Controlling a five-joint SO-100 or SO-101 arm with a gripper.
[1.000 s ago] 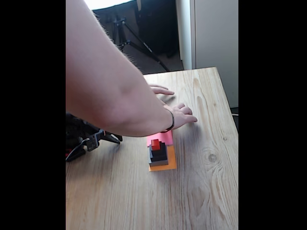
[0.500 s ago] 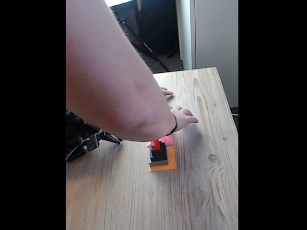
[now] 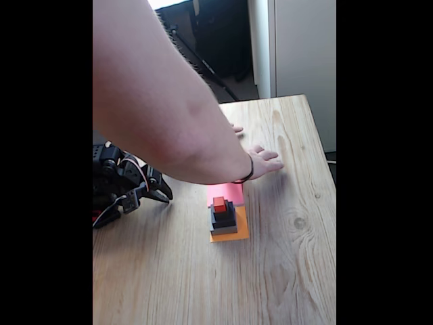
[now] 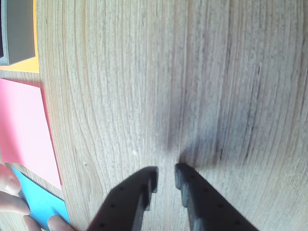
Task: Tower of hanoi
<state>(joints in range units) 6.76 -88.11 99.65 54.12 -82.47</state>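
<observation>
The Tower of hanoi [image 3: 223, 218] stands stacked on an orange paper square [image 3: 233, 233] near the table's middle in the fixed view. A tiny red cube [image 3: 219, 203] is on top, black blocks sit under it, and a flat grey block [image 3: 224, 229] is at the bottom. The wrist view shows the grey block's corner [image 4: 17, 29] at the top left. My gripper [image 4: 166, 172] hovers over bare wood away from the tower, its jaws a narrow gap apart with nothing between them. In the fixed view the arm [image 3: 125, 184] rests at the left edge.
A person's arm crosses the fixed view from the upper left, with the hand [image 3: 262, 162] flat on the table behind the tower. Pink paper [image 4: 26, 130] and blue paper [image 4: 38, 202] lie beside the orange one. The person's fingertips [image 4: 9, 202] touch the blue paper.
The person's arm has lifted and shifted, uncovering more of my arm at the left. The hand slid slightly right. The tower and my gripper stay put.
</observation>
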